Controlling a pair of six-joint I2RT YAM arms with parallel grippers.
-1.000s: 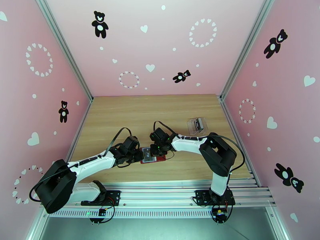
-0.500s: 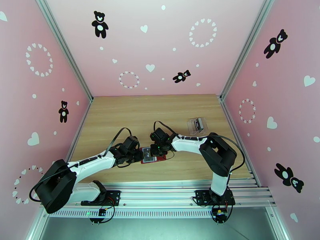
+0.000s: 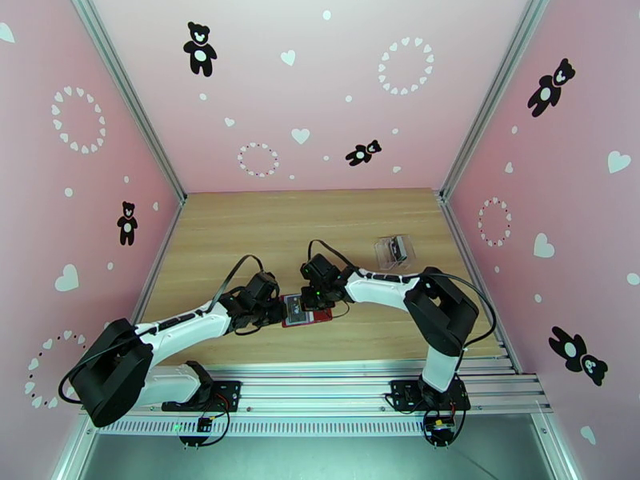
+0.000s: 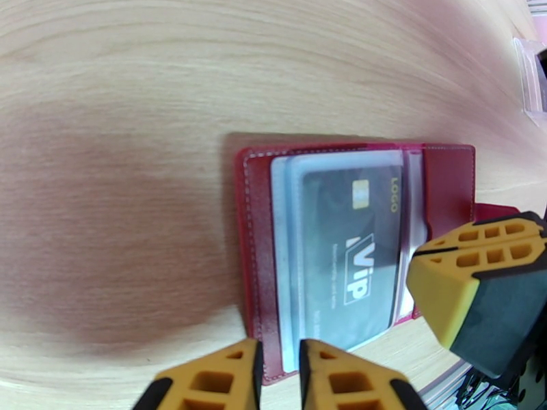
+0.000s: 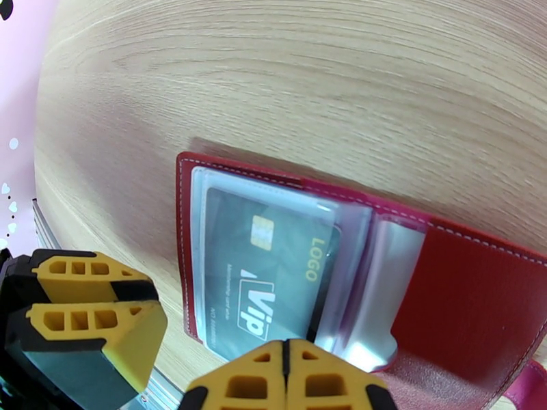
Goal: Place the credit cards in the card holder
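If the right gripper [image 5: 286, 377], fingers shut and empty, shoves the dark VIP card [image 5: 267, 281] askew in its clear sleeve, the red card holder [image 3: 320, 316] just below frame centre may skid, since the left gripper [image 4: 280, 377] is barely parted at its edge, grip unclear.

Robot test booth, pink walls [image 3: 320, 90] printed with bears [image 3: 199, 48] and hearts [image 3: 300, 135], aluminium frame [image 3: 320, 386], wooden tabletop [image 3: 320, 226]
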